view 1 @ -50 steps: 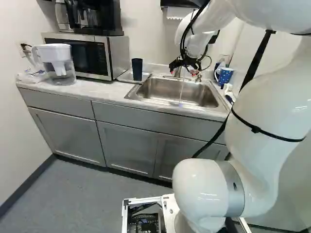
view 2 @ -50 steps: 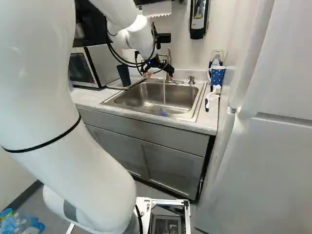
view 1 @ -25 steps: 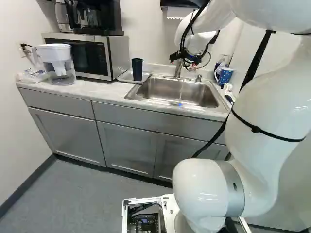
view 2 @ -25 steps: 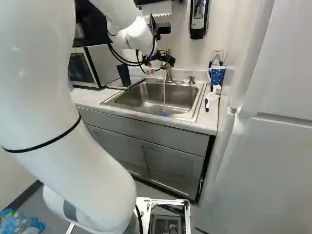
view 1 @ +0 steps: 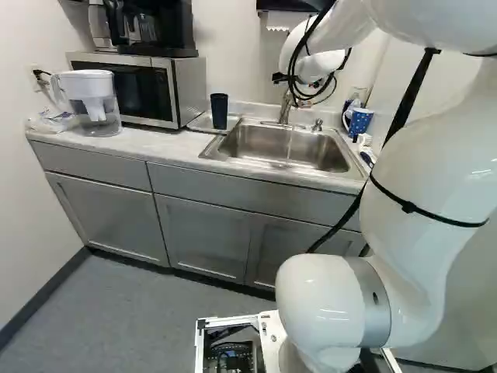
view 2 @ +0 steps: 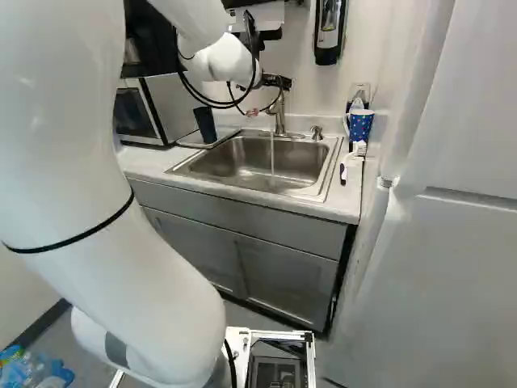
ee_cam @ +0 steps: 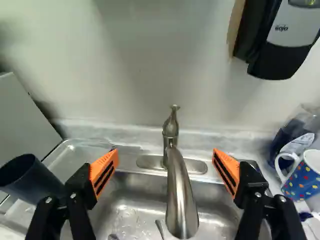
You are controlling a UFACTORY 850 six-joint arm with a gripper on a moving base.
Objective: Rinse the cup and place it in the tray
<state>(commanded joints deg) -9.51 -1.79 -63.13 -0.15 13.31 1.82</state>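
Gripper (ee_cam: 165, 152): wide open, holding nothing; I'm lined up on the faucet (ee_cam: 182, 205), probably to kill the water (view 2: 272, 158)
Tumbler (ee_cam: 27, 180): standing in tray (ee_cam: 77, 162), likely rinsed

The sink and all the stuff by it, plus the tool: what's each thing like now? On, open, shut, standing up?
Faucet: on, water running into the sink
Tool: open
Dark cup: standing upright on the tray
Spotted mug: standing upright
Microwave: shut
Cabinet doors: shut
Pitcher: standing upright
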